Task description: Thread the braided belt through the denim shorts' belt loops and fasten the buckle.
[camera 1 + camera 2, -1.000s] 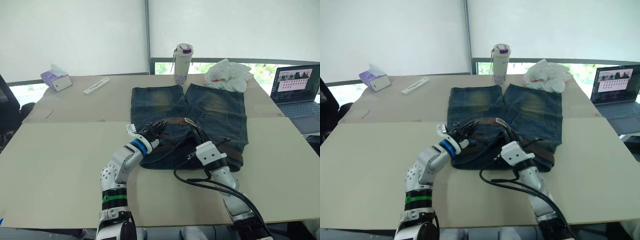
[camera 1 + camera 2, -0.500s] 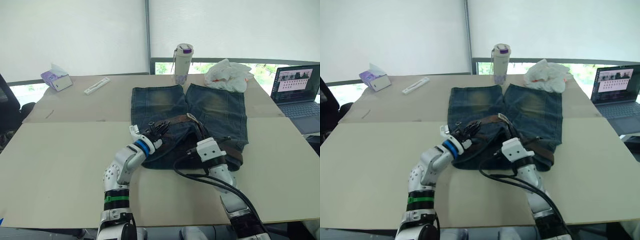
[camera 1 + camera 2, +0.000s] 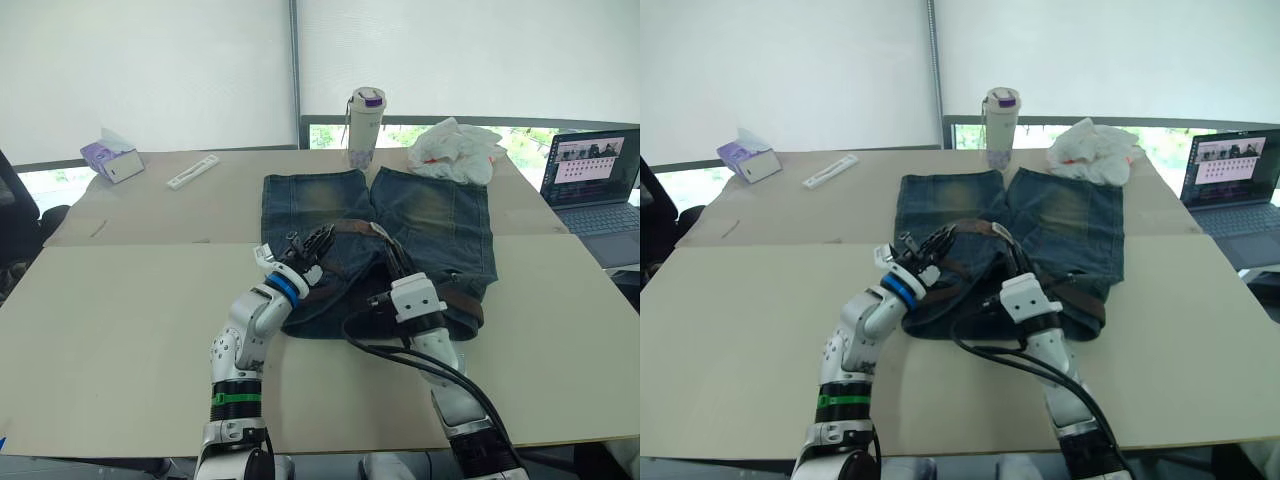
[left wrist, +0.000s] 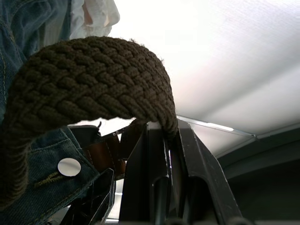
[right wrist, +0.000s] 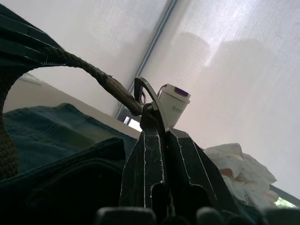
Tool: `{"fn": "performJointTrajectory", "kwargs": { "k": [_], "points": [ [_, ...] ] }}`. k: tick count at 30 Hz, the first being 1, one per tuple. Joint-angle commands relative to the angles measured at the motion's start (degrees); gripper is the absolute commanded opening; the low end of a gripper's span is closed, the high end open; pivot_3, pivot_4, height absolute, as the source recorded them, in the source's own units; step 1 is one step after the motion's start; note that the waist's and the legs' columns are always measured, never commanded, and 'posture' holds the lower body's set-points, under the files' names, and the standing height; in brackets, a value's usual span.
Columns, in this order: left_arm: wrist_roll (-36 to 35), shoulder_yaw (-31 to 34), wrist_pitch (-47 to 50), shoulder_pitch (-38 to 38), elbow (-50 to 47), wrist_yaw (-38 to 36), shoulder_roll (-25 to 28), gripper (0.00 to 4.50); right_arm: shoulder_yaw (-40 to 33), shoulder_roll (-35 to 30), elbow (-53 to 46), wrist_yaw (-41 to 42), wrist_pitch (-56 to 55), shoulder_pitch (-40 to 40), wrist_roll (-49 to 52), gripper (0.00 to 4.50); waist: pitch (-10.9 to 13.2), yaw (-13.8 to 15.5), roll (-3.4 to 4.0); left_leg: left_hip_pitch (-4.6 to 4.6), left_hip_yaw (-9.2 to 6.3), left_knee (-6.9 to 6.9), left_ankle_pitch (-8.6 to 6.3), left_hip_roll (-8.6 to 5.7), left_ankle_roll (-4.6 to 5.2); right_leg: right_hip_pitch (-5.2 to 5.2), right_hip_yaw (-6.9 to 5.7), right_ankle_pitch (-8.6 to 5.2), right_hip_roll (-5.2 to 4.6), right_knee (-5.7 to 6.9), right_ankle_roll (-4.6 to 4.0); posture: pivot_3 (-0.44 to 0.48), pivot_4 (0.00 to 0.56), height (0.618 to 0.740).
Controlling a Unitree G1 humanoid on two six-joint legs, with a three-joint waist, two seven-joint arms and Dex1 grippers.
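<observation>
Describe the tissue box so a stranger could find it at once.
Start at the table's far edge, under the white blinds. At its far left corner sits the tissue box, purple and white with a tissue poking up; the flat white stick beside it is thinner.

Head stereo pair overlooks table (image 3: 120, 330); wrist cameras close, upward.

Left pincer (image 4: 169, 133) closed tight on the braided belt (image 4: 89, 86); both black fingers (image 4: 199, 168) pressed together with the strap pinched at their tips. Belt arches up and over from the grip in a thick dark-brown hump, then drops down the far side. Beneath the arch, blue denim shorts (image 4: 33, 197) with a silver rivet (image 4: 69, 167). A brown leather piece (image 4: 105, 153) sits just beside the fingers. White plastic bag (image 4: 96, 16) behind.
</observation>
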Motion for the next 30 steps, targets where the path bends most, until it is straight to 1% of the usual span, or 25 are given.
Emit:
{"fn": "performJointTrajectory", "kwargs": {
  "k": [1,7,14,23,30],
  "points": [
    [-1.2,-0.6,0.3,1.6,-2.0,-1.2,-7.8,0.0,-0.6,1.2,-3.9,-0.5,0.2,-1.3,1.9,0.05,0.0,0.0,0.0,0.0,0.0,0.0,0.0,0.0,0.0,0.0,0.0,0.0,0.0,0.0,0.0,0.0,0.15,0.74],
    [-1.2,-1.5,0.6,1.6,-1.3,-1.8,-9.0,0.0,-0.5,2.3,-4.1,-0.8,0.5,-1.1,1.7,0.05,0.0,0.0,0.0,-0.01,-0.01,0.0,0.0,0.0,0.0,0.0,-0.01,0.0,0.0,-0.02,0.0,0.0,0.15,0.74],
    [-1.2,-6.2,2.3,4.0,-0.4,-1.2,-8.4,0.0,0.7,4.1,-3.1,-2.1,-0.2,-1.9,1.3,0.05,0.0,0.1,0.0,-0.01,-0.03,0.0,0.0,0.0,0.0,0.0,-0.01,0.0,0.0,-0.02,0.0,0.0,0.15,0.74],
    [-1.1,-8.7,2.4,2.5,2.2,-0.8,-7.4,0.0,1.9,3.0,-2.6,-2.4,-1.3,-2.5,-0.3,0.05,0.0,0.1,0.0,-0.02,-0.01,0.0,0.0,0.0,0.0,0.0,-0.02,0.0,0.0,-0.04,0.0,0.0,0.15,0.74],
    [-1.2,-11.1,4.8,2.3,3.7,-0.8,-7.2,0.0,3.6,2.1,-2.0,-2.5,-2.4,-2.7,-2.8,0.05,0.0,0.1,0.0,-0.02,-0.01,0.0,0.0,-0.01,0.0,0.0,-0.02,0.0,-0.01,-0.04,0.0,0.0,0.15,0.74]
  ]
}}
